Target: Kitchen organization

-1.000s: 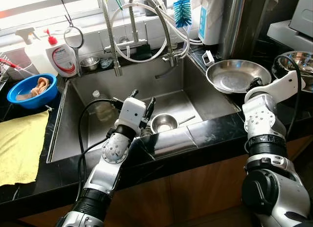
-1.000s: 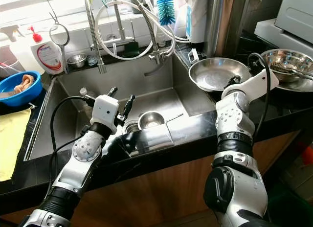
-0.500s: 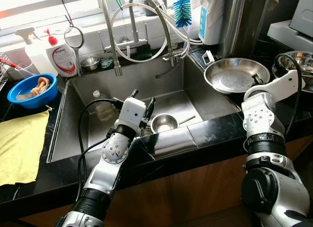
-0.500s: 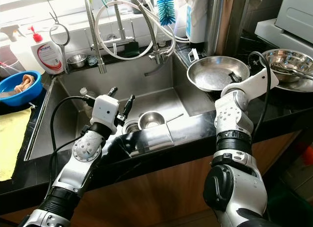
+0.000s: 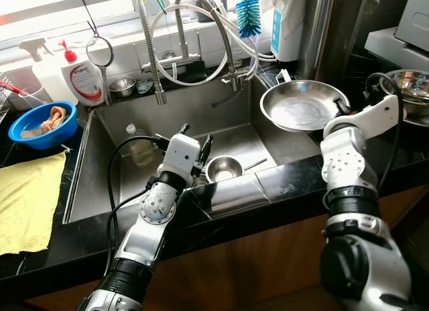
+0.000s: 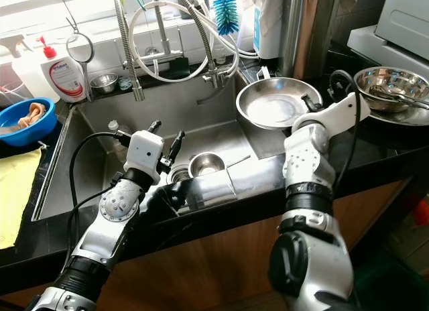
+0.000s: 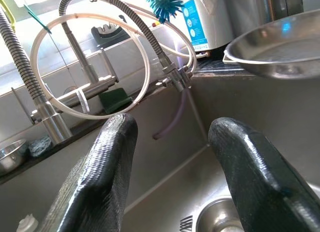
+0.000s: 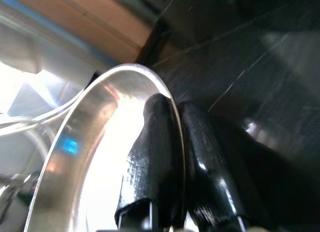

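A wide steel pan (image 5: 299, 110) hangs lifted over the right rim of the sink (image 5: 100, 170), tilted a little. My right gripper (image 5: 343, 108) is shut on the pan's near rim, its fingers (image 8: 162, 157) pinching the edge (image 8: 165, 99). My left gripper (image 5: 194, 138) stands open above the sink, with nothing between its fingers (image 7: 107, 162). Just right of it a small steel bowl (image 5: 225, 168) rests on the sink floor beside the drain. The pan (image 7: 277, 47) also shows above the sink wall in the left wrist view.
A coiled spring faucet (image 5: 194, 36) rises behind the sink. A blue bowl (image 5: 41, 123) and yellow cloth (image 5: 27, 197) lie on the left counter, with soap bottles (image 5: 84, 76) behind. Another steel bowl (image 6: 389, 86) sits far right. A plastic bottle (image 5: 137, 147) lies in the sink.
My right gripper has lifted the steel pan off the counter and carried it left, out over the sink's right rim. The left arm has stayed where it was.
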Robot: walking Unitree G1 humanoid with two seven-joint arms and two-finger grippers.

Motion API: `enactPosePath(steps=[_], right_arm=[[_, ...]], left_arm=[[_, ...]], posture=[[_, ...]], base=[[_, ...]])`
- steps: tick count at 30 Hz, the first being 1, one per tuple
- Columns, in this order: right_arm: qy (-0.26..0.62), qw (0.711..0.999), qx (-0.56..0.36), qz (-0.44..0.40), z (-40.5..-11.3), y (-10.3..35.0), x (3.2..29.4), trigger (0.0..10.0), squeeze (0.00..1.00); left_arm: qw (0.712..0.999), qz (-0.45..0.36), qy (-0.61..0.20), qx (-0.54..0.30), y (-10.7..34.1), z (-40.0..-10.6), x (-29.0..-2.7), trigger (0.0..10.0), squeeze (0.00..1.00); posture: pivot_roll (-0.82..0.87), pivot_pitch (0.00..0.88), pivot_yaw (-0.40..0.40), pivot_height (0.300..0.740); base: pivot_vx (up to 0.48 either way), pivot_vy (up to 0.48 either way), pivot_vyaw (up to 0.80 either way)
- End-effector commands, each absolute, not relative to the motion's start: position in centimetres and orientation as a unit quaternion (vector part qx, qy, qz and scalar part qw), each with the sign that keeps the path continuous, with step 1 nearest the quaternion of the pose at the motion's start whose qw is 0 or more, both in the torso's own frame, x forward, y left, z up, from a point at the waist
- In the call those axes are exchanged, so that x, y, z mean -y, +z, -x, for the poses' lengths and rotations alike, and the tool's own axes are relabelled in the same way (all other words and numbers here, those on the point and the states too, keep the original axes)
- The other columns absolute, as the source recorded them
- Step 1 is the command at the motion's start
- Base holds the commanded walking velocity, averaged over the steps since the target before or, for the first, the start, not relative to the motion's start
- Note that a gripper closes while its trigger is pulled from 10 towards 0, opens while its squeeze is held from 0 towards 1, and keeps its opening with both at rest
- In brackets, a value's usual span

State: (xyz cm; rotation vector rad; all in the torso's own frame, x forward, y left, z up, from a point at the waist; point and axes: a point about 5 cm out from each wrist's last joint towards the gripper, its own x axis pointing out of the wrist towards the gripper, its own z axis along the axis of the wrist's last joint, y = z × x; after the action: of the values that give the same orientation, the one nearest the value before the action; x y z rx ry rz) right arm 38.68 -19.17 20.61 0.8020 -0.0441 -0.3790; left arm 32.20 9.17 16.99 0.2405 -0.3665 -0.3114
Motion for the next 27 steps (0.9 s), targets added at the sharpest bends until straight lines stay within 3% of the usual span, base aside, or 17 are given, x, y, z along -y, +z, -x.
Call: enactPosePath(steps=[1,3,4,13,27], right_arm=[[-0.140,0.918,0.057,-0.368,-38.4,21.5,18.3,0.0,0.00],[-0.110,0.938,0.087,-0.318,-38.1,22.2,17.8,0.0,0.00],[-0.090,0.955,0.102,-0.265,-37.8,22.4,17.3,10.0,0.00],[-0.025,0.989,0.141,-0.043,-37.8,23.5,16.5,10.0,0.00],[0.063,0.993,0.068,0.077,-39.7,20.3,14.6,10.0,0.00]], left_arm=[[0.964,-0.127,-0.140,0.186,17.3,-32.1,-9.7,10.0,0.00],[0.965,-0.128,-0.133,0.185,17.3,-32.2,-9.9,10.0,0.00],[0.966,-0.127,-0.126,0.184,17.3,-32.2,-10.1,10.0,0.00],[0.980,-0.071,-0.081,0.169,17.4,-32.5,-11.2,10.0,0.00],[0.983,-0.066,-0.073,0.154,17.0,-32.4,-11.7,10.0,0.00]], posture=[[-0.20,0.000,0.146,0.740],[-0.20,0.000,0.146,0.740],[-0.20,0.000,0.143,0.740],[-0.21,0.000,0.147,0.740],[-0.20,0.000,0.141,0.740]], base=[[0.000,0.000,0.00],[0.000,0.000,0.00],[0.000,0.000,0.00],[0.000,0.000,0.00],[0.000,0.000,0.00]])
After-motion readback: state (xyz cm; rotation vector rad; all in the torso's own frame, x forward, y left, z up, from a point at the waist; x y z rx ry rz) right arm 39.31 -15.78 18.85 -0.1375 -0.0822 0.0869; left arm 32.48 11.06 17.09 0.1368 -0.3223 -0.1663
